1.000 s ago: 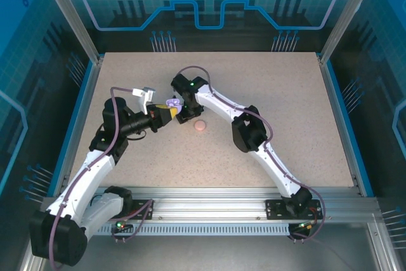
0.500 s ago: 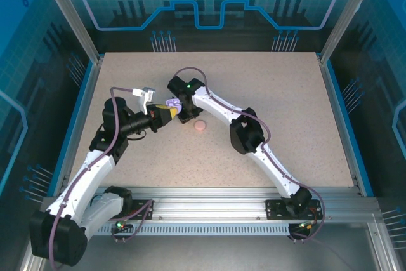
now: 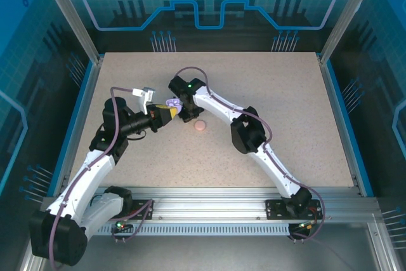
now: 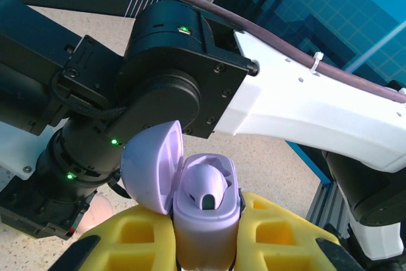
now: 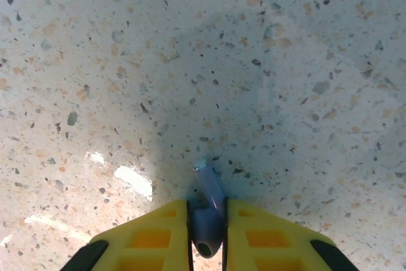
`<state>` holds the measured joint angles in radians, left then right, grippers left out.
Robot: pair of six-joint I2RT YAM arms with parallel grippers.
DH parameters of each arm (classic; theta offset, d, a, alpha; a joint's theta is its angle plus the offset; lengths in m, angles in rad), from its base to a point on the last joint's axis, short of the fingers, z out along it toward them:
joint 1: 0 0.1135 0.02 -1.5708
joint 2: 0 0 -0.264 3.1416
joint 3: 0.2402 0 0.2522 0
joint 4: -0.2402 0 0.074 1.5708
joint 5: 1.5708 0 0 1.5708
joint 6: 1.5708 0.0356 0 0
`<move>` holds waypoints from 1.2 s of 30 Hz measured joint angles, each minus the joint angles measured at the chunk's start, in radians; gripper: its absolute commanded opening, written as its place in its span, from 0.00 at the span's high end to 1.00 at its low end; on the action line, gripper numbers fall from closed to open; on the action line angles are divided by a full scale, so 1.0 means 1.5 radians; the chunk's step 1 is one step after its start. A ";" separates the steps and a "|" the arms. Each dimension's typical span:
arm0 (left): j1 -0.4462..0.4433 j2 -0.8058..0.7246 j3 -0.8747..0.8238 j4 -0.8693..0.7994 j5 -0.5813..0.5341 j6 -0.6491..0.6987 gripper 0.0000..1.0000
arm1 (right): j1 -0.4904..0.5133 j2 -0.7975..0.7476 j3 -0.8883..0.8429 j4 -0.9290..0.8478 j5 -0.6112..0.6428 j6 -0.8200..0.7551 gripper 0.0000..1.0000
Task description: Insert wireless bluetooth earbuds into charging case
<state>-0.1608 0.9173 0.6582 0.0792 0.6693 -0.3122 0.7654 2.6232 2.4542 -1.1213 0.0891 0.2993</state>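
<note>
My left gripper (image 4: 204,264) is shut on a pale purple charging case (image 4: 206,220), held upright above the table with its lid (image 4: 152,166) swung open to the left. One purple earbud (image 4: 206,188) sits in the case. My right gripper (image 5: 207,236) is shut on a dark purple earbud (image 5: 208,217), stem pointing down at the speckled table (image 5: 254,61). In the top view the left gripper (image 3: 170,112) and the case (image 3: 172,103) hang just left of the right gripper (image 3: 185,115).
A round pink case (image 3: 200,125) lies shut on the table just right of both grippers. The right arm's wrist (image 4: 171,74) looms close behind the held case. Blue-railed walls (image 3: 339,112) border the table.
The right gripper has closed on the dark purple earbud, and its arm has shifted slightly left toward the held case. The left arm has stayed still.
</note>
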 measured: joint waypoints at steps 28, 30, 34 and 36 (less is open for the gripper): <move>-0.005 0.022 -0.008 0.021 0.001 -0.003 0.90 | -0.127 -0.461 -0.631 0.176 -0.045 0.035 0.83; -0.011 0.030 -0.008 0.025 0.001 -0.003 0.90 | -0.127 -0.494 -0.683 0.184 -0.040 0.040 0.83; -0.030 0.051 -0.008 0.036 0.000 -0.003 0.90 | -0.127 -0.535 -0.767 0.200 -0.025 0.045 0.84; -0.043 0.062 -0.008 0.043 -0.002 -0.005 0.90 | -0.125 -0.541 -0.795 0.206 -0.021 0.045 0.84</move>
<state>-0.2253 1.0096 0.6460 0.1444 0.6666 -0.3199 0.5781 1.8122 1.2613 -0.8120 0.0578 0.3664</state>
